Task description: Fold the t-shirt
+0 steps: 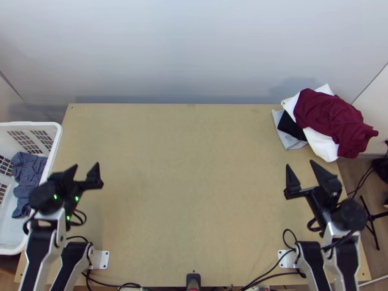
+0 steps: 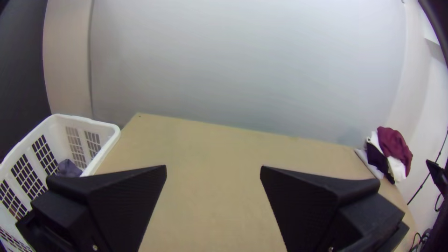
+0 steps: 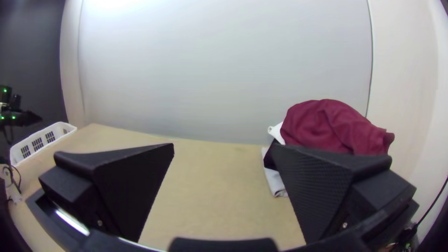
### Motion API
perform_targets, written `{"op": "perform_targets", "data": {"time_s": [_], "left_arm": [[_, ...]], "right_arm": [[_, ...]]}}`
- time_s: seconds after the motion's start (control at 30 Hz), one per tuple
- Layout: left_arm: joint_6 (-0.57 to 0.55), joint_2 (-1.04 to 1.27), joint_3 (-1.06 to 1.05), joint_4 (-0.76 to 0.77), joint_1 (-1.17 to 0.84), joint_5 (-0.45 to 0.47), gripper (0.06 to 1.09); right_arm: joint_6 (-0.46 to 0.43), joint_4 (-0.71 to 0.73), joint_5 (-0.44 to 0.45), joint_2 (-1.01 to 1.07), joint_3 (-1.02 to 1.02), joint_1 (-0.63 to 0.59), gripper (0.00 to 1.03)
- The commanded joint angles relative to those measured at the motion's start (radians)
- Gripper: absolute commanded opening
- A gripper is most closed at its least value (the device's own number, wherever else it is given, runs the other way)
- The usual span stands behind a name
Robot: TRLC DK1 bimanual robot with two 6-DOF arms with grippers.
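One dark red cloth (image 1: 330,116), maybe the t-shirt, is lying bunched on top of a pile at the far right corner of the table (image 1: 194,194). Some white cloth (image 1: 317,140), black cloth (image 1: 290,127) and light grey cloth (image 1: 290,142) are peeking out, partly hiding under it. The right gripper (image 1: 299,164) is holding nothing, two fingers spread, near the right edge; the left gripper (image 1: 86,165) is doing the same near the left edge. One white basket (image 1: 29,124), partly cut off, is standing beside that edge, with blue-grey cloth (image 1: 26,174) lying crumpled inside.

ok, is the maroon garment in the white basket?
No, the maroon garment lies on other cloths at the far right of the table.
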Motion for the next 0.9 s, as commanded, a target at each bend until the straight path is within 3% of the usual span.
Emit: {"op": "perform_targets", "data": {"time_s": [0.0, 0.27, 0.53, 0.87], "left_arm": [[0.015, 0.252, 0.208, -0.029, -0.001, -0.026, 1.03], [-0.041, 0.635, 0.632, -0.233, -0.001, -0.027, 1.04], [0.057, 0.819, 0.888, -0.391, -0.019, -0.027, 1.04], [0.055, 1.068, 1.035, -0.431, -0.012, -0.084, 1.04]], "right_arm": [[0.022, -0.143, 0.016, 0.245, 0.263, 0.038, 0.98], [0.068, -0.236, 0.042, 0.564, 0.528, 0.051, 0.98], [0.063, -0.234, 0.068, 0.805, 0.836, 0.045, 0.98], [0.071, -0.183, 0.076, 1.069, 0.918, 0.089, 0.98]]}}
